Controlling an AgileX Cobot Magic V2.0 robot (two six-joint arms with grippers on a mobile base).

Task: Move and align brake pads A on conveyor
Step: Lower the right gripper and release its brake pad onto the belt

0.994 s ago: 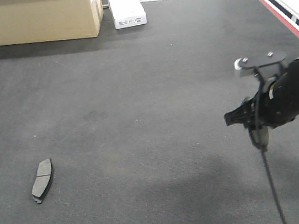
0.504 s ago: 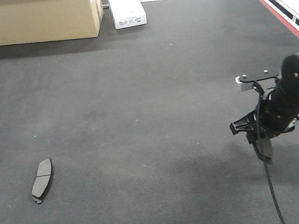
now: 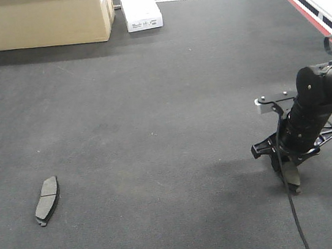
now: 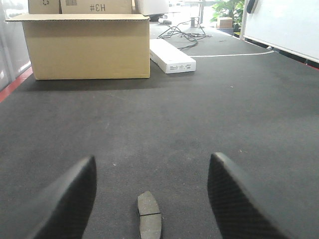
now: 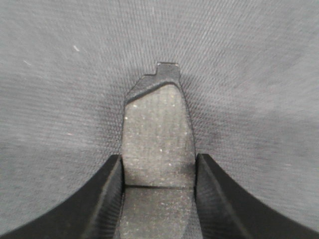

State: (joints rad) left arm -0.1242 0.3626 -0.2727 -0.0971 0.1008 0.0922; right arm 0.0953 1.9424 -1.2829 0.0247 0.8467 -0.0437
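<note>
While right gripper (image 5: 158, 164) clamps grey grooved brake pad (image 5: 157, 124), left gripper (image 4: 152, 162) gapes wide, facing second pad (image 4: 149, 216).

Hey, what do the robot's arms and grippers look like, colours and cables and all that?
The right arm is matte black with a rounded joint housing, a small silver bracket bolted near the wrist and a thin black cable hanging from it. The right gripper has finely dimpled black fingers; the left gripper has broad black fingers with a fine dimpled texture. No markings show.
</note>
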